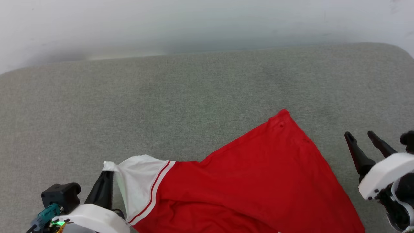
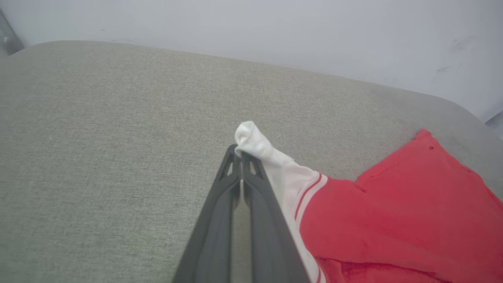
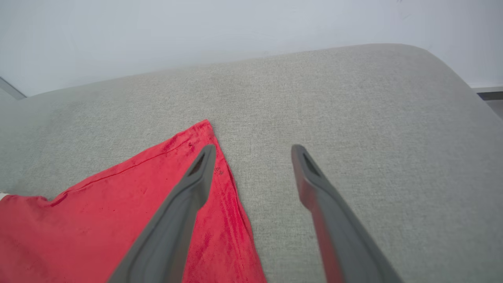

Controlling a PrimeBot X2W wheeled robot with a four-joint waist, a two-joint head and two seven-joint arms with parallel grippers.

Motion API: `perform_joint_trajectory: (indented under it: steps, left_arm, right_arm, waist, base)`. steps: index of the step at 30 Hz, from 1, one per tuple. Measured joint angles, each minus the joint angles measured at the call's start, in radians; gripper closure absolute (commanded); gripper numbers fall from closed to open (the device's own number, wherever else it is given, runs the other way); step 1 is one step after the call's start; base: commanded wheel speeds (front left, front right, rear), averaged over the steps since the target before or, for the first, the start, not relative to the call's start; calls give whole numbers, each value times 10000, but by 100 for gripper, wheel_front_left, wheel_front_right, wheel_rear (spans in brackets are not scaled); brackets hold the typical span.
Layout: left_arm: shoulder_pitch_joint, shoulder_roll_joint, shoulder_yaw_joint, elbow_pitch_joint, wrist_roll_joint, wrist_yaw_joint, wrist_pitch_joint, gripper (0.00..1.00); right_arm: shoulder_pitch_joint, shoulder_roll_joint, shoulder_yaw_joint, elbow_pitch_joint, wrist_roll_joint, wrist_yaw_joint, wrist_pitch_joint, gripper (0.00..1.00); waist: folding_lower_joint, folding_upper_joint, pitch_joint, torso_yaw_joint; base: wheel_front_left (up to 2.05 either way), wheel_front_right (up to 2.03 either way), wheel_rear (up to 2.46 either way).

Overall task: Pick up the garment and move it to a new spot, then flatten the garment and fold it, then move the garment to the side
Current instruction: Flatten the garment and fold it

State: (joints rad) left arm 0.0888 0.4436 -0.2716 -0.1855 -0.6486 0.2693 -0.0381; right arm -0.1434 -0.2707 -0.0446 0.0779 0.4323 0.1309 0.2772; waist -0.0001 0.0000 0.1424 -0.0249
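The garment (image 1: 252, 181) is a red jersey with a white panel and red-and-white striped trim, spread on the grey cushion at the lower middle of the head view. Its red corner (image 3: 202, 129) lies flat and pointed, free of any grip. My left gripper (image 2: 240, 151) is shut on the white corner of the garment (image 2: 255, 143), pinching it well above the cushion at the lower left (image 1: 105, 174). My right gripper (image 1: 359, 135) stands open to the right of the garment, nothing between its fingers; in the right wrist view its left finger (image 3: 196, 177) hovers over the red edge.
The grey fabric cushion (image 1: 181, 97) stretches wide behind and to both sides of the garment. A pale wall (image 1: 207, 22) rises along its far edge. The cushion's rounded corner (image 3: 440, 67) drops off at the right.
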Motion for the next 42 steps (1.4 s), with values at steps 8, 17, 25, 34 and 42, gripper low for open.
perform_joint_trajectory:
  steps: [8,17,25,34,42]
  left_arm:
    - [-855,-305,-328,92,111,-257,-148,100]
    - [-1860,-663,-763,614,153,-738,-318,100]
    - [-2271,-819,-905,1143,121,-1022,-535,100]
    - [-2324,-679,-1053,1580,213,-1126,-533,100]
    - [-3240,-58,-591,1856,297,-1216,-362,100]
  right_arm:
    - [-2375,-311,828,1825,470,0,1908,0]
    - [-4977,-736,1937,3544,796,0,5198,0]
    - [-5762,-755,2661,4514,1250,-4,6257,28]
    - [-5609,-372,3087,5283,1584,-2,5576,100]
    - [-5658,-280,3628,5469,1578,-2,3603,100]
  waist:
    - [1,0,822,517]
    - [2,0,1798,1237]
    - [2,0,2292,1709]
    - [2,0,1580,1612]
    - [1,0,286,1261]
  base:
    - [0,0,0]
    - [0,0,0]
    - [0,0,0]
    - [0,0,0]
    - [0,0,0]
